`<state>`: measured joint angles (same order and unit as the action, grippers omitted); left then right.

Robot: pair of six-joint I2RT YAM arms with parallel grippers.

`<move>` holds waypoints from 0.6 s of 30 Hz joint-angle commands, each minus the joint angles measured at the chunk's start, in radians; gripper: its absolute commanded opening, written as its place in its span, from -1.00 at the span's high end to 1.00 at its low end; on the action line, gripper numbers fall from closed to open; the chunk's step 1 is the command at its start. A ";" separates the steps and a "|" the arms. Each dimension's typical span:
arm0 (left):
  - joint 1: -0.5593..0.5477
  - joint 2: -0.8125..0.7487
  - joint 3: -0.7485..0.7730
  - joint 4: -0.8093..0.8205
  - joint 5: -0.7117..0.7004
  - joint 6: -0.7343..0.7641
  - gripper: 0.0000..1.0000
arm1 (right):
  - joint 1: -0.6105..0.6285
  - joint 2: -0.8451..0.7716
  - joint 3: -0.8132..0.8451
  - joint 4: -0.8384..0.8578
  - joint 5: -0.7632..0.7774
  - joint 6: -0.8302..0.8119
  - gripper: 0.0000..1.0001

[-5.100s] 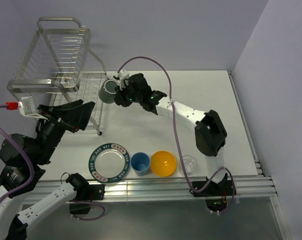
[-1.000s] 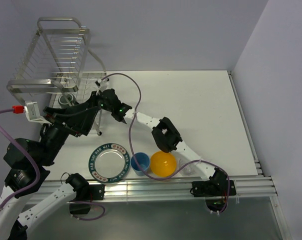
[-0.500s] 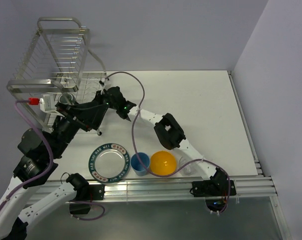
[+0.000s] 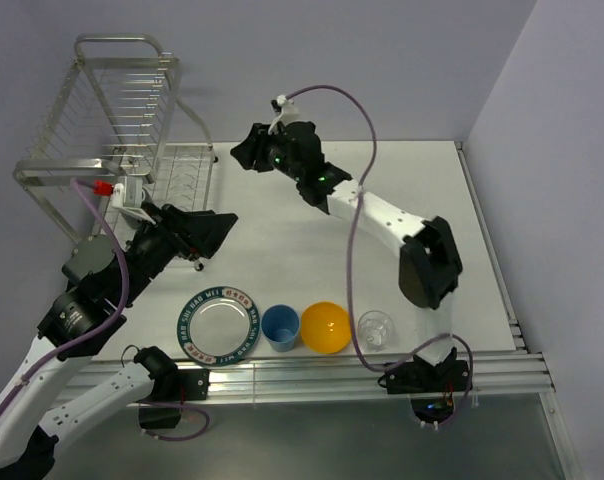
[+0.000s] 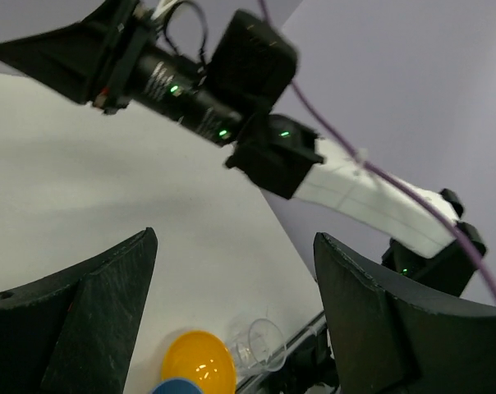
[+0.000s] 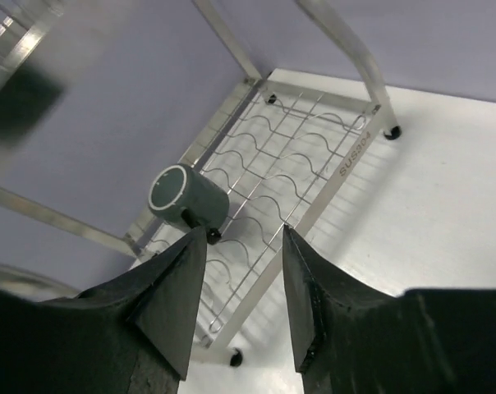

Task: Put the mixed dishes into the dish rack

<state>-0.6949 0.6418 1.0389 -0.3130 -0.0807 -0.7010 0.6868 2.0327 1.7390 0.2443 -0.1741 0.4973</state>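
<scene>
Loaded so far: dark green-grey mug [image 6: 186,197], standing on the lower tier of the dish rack [image 4: 132,110] at far left. Still to load, in a row along the near edge of the table [image 4: 412,200]: silver plate [image 4: 190,330], light blue cup [image 4: 280,327], orange-yellow bowl [image 4: 326,327], small clear glass [image 4: 376,327].

Right end effector [image 6: 241,246]: partly parted, empty, raised just right of the rack. Left end effector [image 5: 234,246]: spread wide, holding nothing.

Against a second ago: right end effector no longer pinched shut low in the rack, now lifted clear, mug left behind.
</scene>
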 commanded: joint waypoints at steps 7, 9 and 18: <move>-0.002 0.133 -0.003 -0.040 0.206 -0.058 -0.63 | 0.017 -0.455 -0.290 -0.720 0.332 -0.085 -0.09; -0.003 0.150 -0.039 -0.020 0.252 -0.063 -0.63 | 0.013 -0.557 -0.424 -0.708 0.305 -0.062 -0.11; -0.025 0.190 -0.108 0.026 0.331 -0.089 -0.64 | 0.007 -0.934 -0.962 -0.674 0.231 0.118 -0.15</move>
<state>-0.7078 0.8310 0.9302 -0.3420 0.1986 -0.7757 0.6975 1.1717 0.8379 -0.4423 0.0502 0.5385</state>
